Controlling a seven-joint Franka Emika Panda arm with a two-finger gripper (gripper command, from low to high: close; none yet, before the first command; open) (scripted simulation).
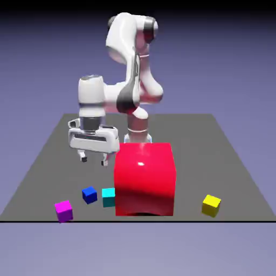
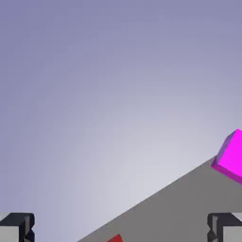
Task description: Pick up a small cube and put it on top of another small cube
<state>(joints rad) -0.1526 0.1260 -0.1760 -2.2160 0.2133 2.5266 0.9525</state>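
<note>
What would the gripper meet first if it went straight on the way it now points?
Probably bare table. The open gripper points down, hanging above the table behind the blue cube; nothing lies between its fingers, though depth is unclear.

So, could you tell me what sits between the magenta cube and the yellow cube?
In the exterior view, a blue cube, a cyan cube and the red block separate the magenta cube from the yellow cube.

The white arm [image 1: 131,81] bent down from the upper middle of the frame. Its hand [image 1: 93,158] hung left of centre, fingers [image 1: 83,156] parted, empty.
</note>
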